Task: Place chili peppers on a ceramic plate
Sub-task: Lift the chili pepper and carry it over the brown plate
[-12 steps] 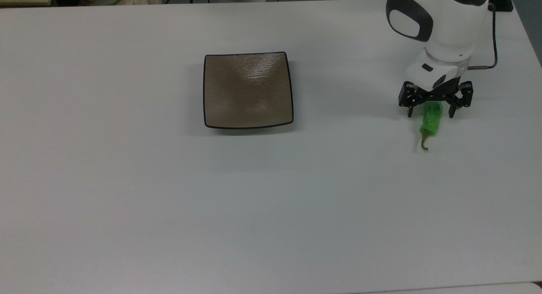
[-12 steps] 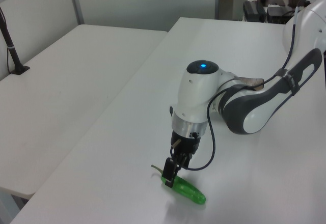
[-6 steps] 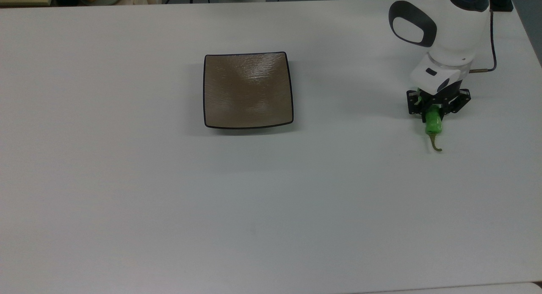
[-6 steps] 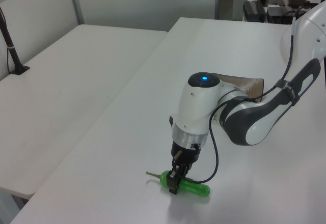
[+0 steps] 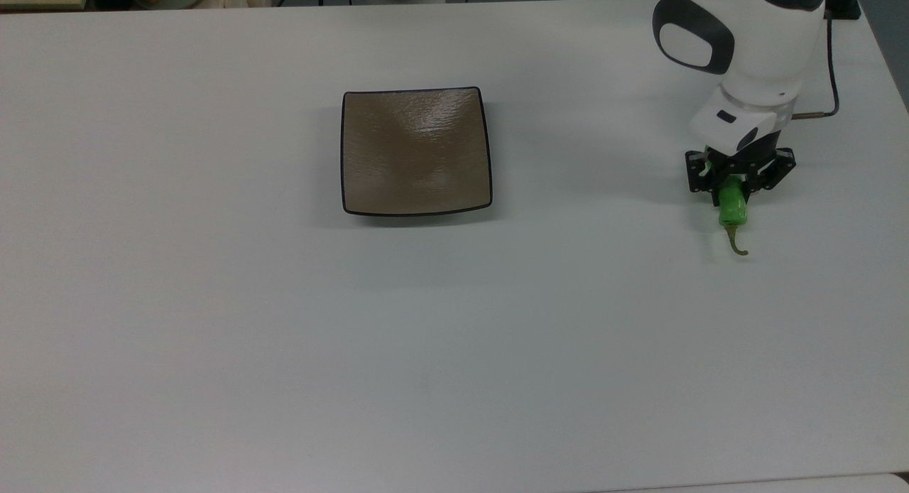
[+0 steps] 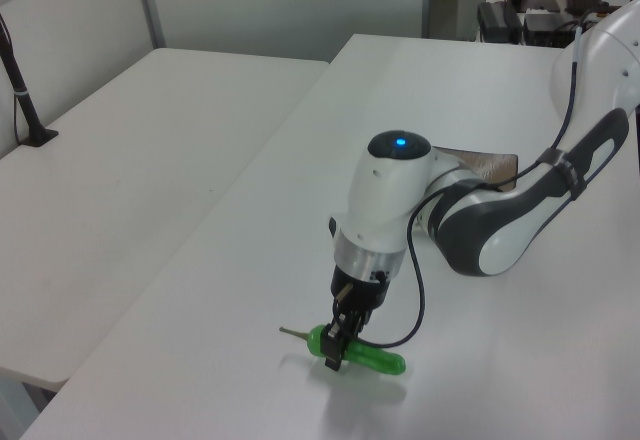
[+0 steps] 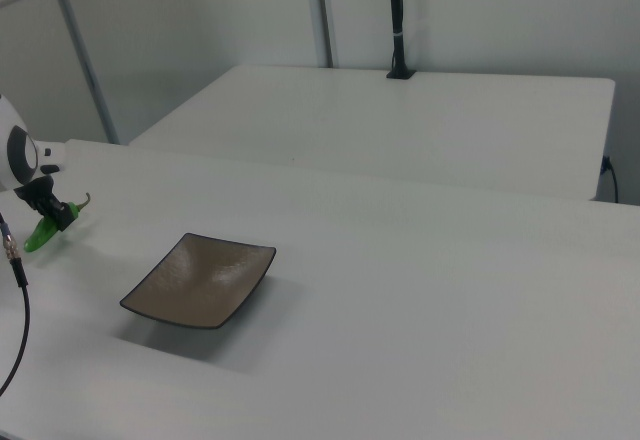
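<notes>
Sitting on the bench: the plate point(image 5: 416, 152) is lying bare near the middle of the white bench point(image 5: 213, 337) in the top view.
Plate in the right view: it is resting point(image 7: 199, 280) right of the pepper.
Claw: the claw point(image 5: 732, 189) has closed its fingers on the pepper, at the top view's far right.
Pepper: the green pepper point(image 5: 732, 209) is well apart from the plate, stem pointing toward the top view's bottom edge; in the left view point(image 6: 375, 358) it is held nearly level just above the bench surface.
</notes>
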`<control>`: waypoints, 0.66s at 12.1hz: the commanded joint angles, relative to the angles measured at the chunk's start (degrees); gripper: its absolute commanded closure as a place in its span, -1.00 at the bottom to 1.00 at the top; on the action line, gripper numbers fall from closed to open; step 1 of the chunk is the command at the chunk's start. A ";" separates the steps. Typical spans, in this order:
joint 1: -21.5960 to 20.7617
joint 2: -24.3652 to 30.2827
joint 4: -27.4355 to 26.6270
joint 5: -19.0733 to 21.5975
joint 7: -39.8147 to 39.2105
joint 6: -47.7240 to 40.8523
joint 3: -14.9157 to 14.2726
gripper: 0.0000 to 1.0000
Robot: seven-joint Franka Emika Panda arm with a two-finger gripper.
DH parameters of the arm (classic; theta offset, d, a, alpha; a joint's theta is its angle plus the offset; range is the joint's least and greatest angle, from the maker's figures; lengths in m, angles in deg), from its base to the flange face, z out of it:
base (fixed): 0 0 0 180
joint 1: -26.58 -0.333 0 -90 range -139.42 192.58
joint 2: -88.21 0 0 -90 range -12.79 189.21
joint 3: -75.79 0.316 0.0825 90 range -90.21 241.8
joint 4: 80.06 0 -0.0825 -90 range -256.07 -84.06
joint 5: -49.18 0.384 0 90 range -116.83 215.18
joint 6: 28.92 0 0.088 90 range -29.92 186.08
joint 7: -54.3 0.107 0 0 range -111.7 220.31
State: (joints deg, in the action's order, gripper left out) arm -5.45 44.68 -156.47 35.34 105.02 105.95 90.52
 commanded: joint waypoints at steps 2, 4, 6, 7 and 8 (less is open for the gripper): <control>3.10 8.70 -5.24 -1.37 -6.21 -3.71 0.04 0.70; 4.95 11.78 -5.33 -0.06 -12.00 -11.07 0.12 0.70; 5.57 13.73 -5.42 0.39 -17.28 -17.94 0.13 0.70; 6.53 15.21 -6.21 0.39 -21.49 -22.33 0.13 0.70; 7.24 16.45 -7.08 0.30 -25.62 -25.68 0.04 0.70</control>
State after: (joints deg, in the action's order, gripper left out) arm 0.27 56.13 -158.36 35.07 87.70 86.37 90.51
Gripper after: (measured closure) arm 0.639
